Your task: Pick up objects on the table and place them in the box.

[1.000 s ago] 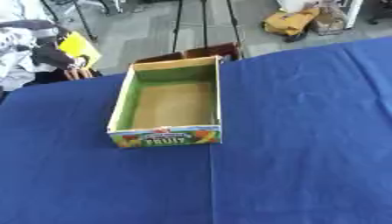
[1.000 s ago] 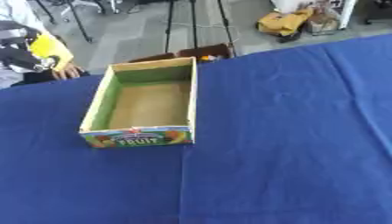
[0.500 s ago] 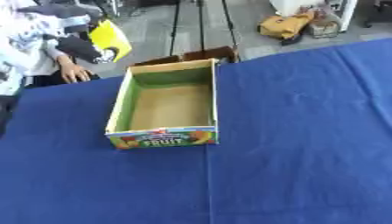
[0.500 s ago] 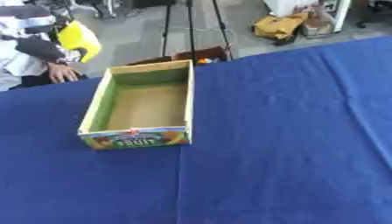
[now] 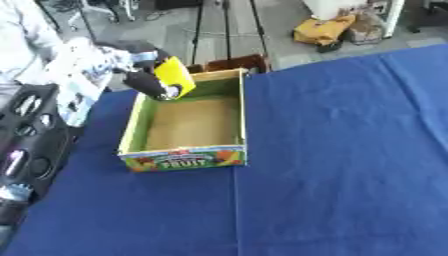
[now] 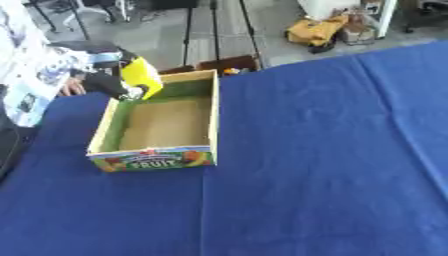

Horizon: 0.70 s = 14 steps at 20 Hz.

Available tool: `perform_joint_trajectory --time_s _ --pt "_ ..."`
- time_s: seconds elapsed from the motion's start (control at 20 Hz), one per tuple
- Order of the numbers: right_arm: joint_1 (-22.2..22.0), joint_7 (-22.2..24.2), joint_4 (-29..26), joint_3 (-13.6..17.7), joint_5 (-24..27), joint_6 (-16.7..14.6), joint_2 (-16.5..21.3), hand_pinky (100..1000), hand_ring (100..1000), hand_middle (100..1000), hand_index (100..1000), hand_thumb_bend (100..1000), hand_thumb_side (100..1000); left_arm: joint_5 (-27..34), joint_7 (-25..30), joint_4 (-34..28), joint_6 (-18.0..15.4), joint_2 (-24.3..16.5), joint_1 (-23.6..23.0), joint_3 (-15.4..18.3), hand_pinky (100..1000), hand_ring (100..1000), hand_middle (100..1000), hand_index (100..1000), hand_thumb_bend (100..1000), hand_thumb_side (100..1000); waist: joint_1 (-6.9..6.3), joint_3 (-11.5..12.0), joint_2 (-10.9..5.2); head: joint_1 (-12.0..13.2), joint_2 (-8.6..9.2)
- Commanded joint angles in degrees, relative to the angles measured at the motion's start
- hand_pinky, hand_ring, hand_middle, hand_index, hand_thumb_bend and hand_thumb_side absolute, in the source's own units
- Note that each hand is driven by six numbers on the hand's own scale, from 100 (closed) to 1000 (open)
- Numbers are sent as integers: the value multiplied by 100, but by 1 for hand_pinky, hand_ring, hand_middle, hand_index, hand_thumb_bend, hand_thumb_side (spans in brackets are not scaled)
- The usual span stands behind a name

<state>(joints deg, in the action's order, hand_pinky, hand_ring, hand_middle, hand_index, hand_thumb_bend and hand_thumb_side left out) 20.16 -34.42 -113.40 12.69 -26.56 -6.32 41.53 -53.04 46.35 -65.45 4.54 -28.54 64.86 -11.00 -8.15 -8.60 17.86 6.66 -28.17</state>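
Cardboard box (image 5: 184, 159), open-topped and rectangular, with green inner walls, a bare brown floor and a printed fruit label on its near end, stood on the dark blue cloth-covered surface (image 5: 350, 150), left of centre. The box held nothing on its floor.

A flat bright yellow object (image 5: 175, 76), tilted on edge, hung above the box's far left corner, its lower edge just over the rim. The left robot hand (image 5: 149, 84), black, reached in from the view's left side and sat directly to the left of and beneath the yellow object, touching it. Its fingers were curled around the object's lower edge, gripping it, though blur hid the detail of the grip. A pale, patterned shape ran back from the hand toward the left edge; what it was could not be told. The right robot hand did not show in either view.

Compared with half a second before, the yellow object and the hand holding it had come rightward and downward: then they were up near the far left corner of the view, beyond the surface's edge and well apart from the box; now they were over the box's corner. The box itself lay where it had been.
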Motion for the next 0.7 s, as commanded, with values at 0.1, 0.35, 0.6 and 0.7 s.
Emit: perform_joint_trajectory --time_s 0.1,0.35,0.6,0.7 --pt "90 -1 -119 21 30 -41 81 597 573 590 652 100 635 -245 -2 259 -82 39 118 -38 410 635 580 679 100 627 59 -20 -196 27 48" --pt "115 -12 -119 18 55 -44 41 597 572 588 650 100 634 -580 -56 645 -165 221 153 -46 427 656 594 688 100 628 55 -73 -160 78 100" --pt "121 -21 -119 24 69 -42 32 597 571 586 649 100 635 -970 -89 933 -274 361 184 -27 511 759 700 801 100 645 44 -127 -124 111 106" --pt "120 -18 -119 25 74 -41 32 597 571 585 648 100 635 -1111 -61 1004 -338 395 186 1 564 811 767 897 100 652 39 -138 -117 119 96"
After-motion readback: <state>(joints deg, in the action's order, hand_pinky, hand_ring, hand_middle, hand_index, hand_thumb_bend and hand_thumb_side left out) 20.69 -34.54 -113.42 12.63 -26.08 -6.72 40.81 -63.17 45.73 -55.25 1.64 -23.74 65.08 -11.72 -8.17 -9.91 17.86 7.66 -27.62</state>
